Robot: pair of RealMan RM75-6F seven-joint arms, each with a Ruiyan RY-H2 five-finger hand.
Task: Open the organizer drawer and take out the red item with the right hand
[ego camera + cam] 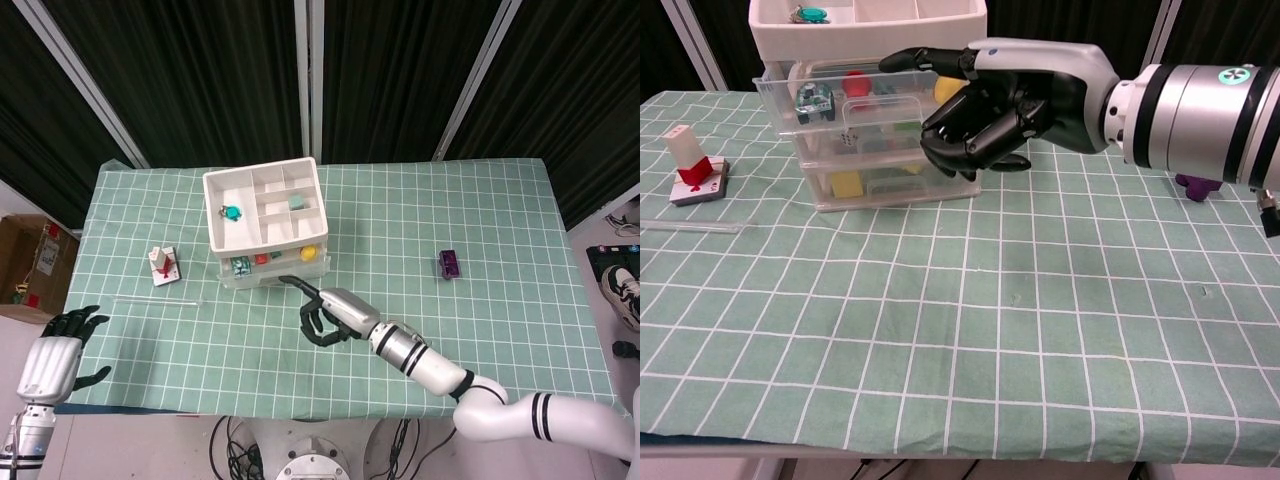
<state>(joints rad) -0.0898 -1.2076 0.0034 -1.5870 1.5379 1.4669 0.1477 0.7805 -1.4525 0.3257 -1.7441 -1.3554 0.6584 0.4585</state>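
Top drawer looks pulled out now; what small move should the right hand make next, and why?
Probably hook the right fingers into the open top drawer and pull it further out. The drawer stands out from the organizer, the red item lies only partly exposed inside, and the hand holds nothing, fingers curled.

In the chest view the right hand (1005, 100) covers the right part of the organizer (830, 110), hiding part of the yellow item (948, 88) in the pulled-out top drawer (840, 95). The organizer's top tray is cut off by the upper edge. In the head view the left hand (55, 350) sits at the lower left corner, its arm cropped. The purple object (448, 264) is too small to identify.
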